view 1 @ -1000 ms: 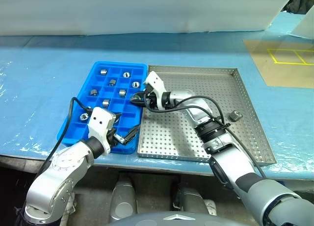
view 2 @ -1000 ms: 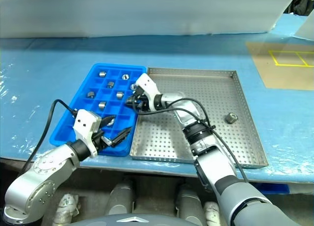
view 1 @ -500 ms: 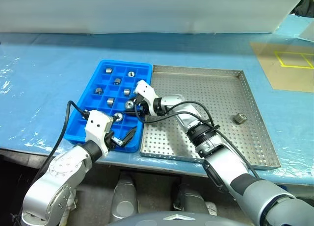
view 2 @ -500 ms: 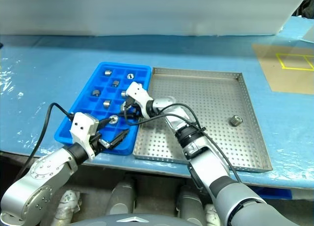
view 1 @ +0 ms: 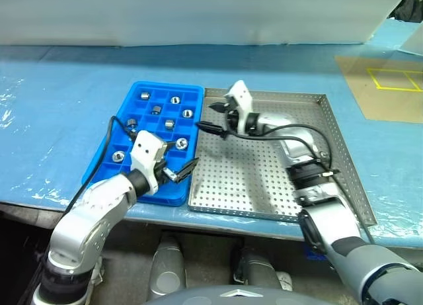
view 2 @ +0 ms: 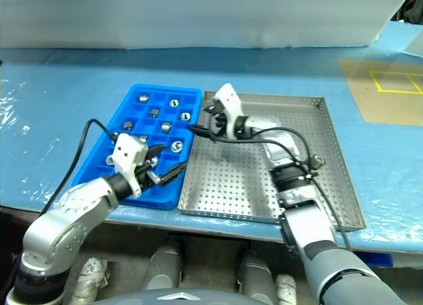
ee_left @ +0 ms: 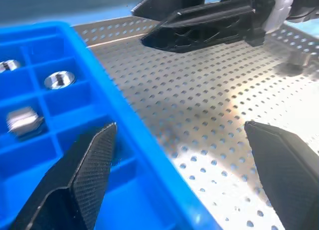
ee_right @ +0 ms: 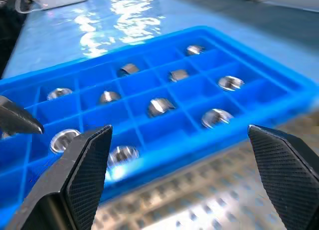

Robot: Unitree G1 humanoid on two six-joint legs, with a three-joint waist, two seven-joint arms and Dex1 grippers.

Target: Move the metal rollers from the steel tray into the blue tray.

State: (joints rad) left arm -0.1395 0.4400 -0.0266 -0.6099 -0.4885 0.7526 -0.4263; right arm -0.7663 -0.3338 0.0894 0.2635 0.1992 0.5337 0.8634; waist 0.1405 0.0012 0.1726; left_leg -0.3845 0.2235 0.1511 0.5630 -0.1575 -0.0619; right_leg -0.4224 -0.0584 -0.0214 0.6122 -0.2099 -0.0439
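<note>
A two-armed robot is working at a blue-covered bench, w/ the blue tray and the steel tray lying side by side, edges touching, blue one on the robot's left.

The right end effector is hovering over the steel tray's far-left corner, just beside the blue tray's rim, fingers spread wide and gripping nothing. The left end effector is hanging over the near-right corner of the blue tray, tips pointing toward the steel tray; its fingers are likewise standing apart and empty. In the left wrist view its two fingers are straddling the seam between the trays, one over blue plastic, the other over perforated steel, w/ the right end effector's black fingers showing across the tray.

The metal rollers are sitting almost all in the blue tray, one per compartment, approx. ten of them scattered across the grid: a pair in the far row, others in the middle rows, and a few toward the near-left side. The right wrist view is looking across the grid, rollers glinting in separate cells, none stacked. One roller is lying loose on the steel tray's dotted floor near its right rim, partly behind the right forearm's cable, well apart from both end effectors. A tan board w/ yellow tape lines is resting on the bench at far right.
</note>
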